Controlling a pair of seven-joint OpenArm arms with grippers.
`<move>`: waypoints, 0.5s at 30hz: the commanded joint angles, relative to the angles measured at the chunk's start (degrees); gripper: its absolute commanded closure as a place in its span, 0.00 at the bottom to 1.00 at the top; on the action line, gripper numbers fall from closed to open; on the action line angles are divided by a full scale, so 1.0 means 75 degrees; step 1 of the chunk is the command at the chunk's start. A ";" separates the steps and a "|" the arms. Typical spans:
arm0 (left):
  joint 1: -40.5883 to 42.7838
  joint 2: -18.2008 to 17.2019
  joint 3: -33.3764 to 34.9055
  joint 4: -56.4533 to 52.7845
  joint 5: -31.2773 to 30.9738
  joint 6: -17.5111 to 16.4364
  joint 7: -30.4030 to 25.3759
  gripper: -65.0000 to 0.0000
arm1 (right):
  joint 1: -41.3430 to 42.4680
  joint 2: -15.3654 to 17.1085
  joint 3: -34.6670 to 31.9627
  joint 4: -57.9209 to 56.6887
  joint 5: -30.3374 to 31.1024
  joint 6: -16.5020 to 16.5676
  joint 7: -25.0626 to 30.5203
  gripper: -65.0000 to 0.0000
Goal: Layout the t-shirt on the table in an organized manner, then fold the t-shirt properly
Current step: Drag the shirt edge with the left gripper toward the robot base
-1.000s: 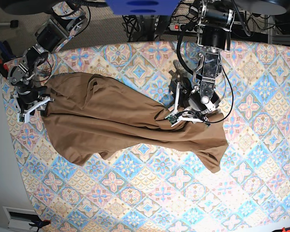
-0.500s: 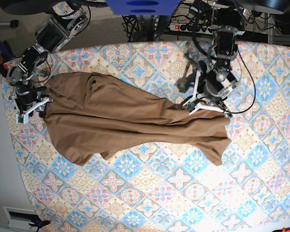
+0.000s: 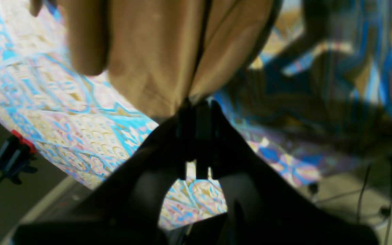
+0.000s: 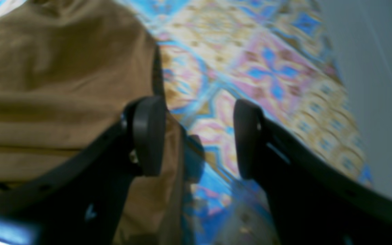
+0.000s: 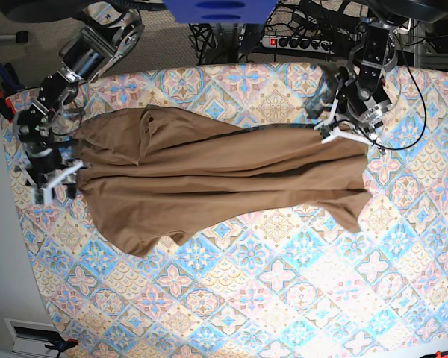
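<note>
Gripper on the left arm (image 3: 196, 112) is closed on a gathered pinch of the t-shirt (image 5: 209, 164); the right gripper (image 4: 196, 136) stands wide apart with nothing between its fingers, one of them over the cloth's edge. The shirt lies across the upper and middle part of the table (image 5: 284, 298), running from near the left edge towards the right edge, its held part drawn towards the upper right corner. It looks light, soft and limp, so it should drape and crease rather than break, and long folds may slide over one another. Better holds would be its outer corners and hem, with both layers caught, than the middle, where pinching would bunch it. I can read no brand, label or writing.
</note>
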 commanded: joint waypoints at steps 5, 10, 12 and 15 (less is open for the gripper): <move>0.0102 -0.0344 0.0516 0.0100 0.0082 0.0042 0.0030 1.00 | -0.0088 0.0092 -0.1558 -0.0025 0.0164 0.0022 -0.0147 0.52; 0.0290 -0.0637 0.1114 0.0100 0.0094 0.0042 0.0041 1.00 | -0.0088 0.0092 -0.2707 -0.0834 0.0164 0.0022 -0.0557 0.52; 0.0419 -0.0637 0.1161 0.0100 0.0094 0.0042 0.0041 1.00 | -0.0088 0.0092 -0.2871 -0.1467 0.0164 0.0022 -0.0581 0.52; 0.0794 -0.0860 0.1196 0.0100 0.0094 0.0042 0.0041 1.00 | 0.0170 0.0092 -0.2777 -0.2510 0.0176 0.0022 -0.0534 0.52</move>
